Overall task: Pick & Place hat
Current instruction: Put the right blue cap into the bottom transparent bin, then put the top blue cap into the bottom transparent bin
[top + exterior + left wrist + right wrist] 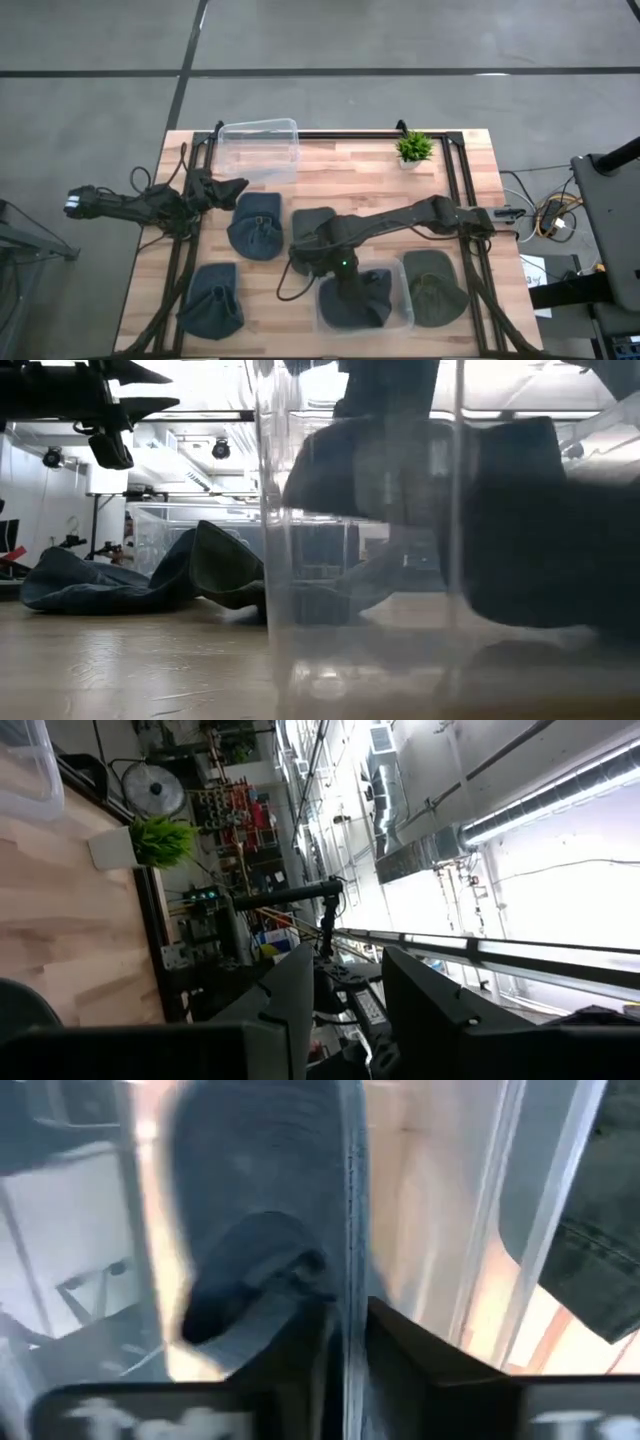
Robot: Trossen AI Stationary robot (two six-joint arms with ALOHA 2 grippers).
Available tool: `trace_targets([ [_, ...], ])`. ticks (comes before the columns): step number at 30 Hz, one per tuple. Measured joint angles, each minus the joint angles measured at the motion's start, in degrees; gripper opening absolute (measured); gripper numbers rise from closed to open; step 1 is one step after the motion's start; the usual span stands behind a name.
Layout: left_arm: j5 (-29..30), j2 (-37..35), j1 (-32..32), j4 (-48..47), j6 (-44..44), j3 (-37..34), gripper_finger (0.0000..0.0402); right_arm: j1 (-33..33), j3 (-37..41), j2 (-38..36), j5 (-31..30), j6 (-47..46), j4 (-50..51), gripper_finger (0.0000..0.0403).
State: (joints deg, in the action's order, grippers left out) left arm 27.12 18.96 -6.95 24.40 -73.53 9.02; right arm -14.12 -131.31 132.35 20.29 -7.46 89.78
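Denim hat (pixel 357 297) is gripped by the right pincer (pixel 343 283) over the clear bin's rim (pixel 408 300); the left pincer (pixel 232 189), open, is held near the table's (pixel 340 175) left edge.

Five soft fabric baseball hats: three dark blue denim (pixel 256 226), two olive green (pixel 436 290). Two clear plastic bins (pixel 262 148). One small potted green plant (pixel 414 149).

Potted plant (pixel 414 149) — small, green, white pot — stands near the far right corner of the wooden counter (pixel 350 185). Cables (pixel 553 215) lie beside the counter's right edge.
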Motion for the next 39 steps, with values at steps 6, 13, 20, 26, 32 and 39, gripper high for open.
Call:
trace_targets([
  [6,-0.4,0.0,0.0,0.0,-1.4,0.0,0.0114,-0.6,-3.7,-0.8,0.8,-2.7,-0.2,0.0162],
  [13,-2.6,0.0,-0.1,-0.3,-9.0,-0.9,0.0114,-0.5,-3.4,-5.3,0.8,-6.8,-0.6,0.0235],
  [20,1.9,0.8,-0.1,-2.0,-1.5,2.9,0.0114,-0.8,-3.4,-11.1,-3.6,-9.9,-4.4,0.0263],
  [26,1.7,1.2,-0.1,-30.1,4.5,17.8,0.0114,-0.7,-3.5,-15.3,-13.5,-11.9,-4.8,0.0272],
  [32,1.2,6.3,-0.1,-77.3,-7.0,36.4,0.0114,-0.5,-3.4,-20.0,-20.6,-12.8,-4.7,0.0270],
  [39,-0.3,15.2,-0.1,-90.5,-10.8,41.8,0.0114,-0.5,-3.4,-24.8,-30.9,-13.6,-5.1,0.0270],
])
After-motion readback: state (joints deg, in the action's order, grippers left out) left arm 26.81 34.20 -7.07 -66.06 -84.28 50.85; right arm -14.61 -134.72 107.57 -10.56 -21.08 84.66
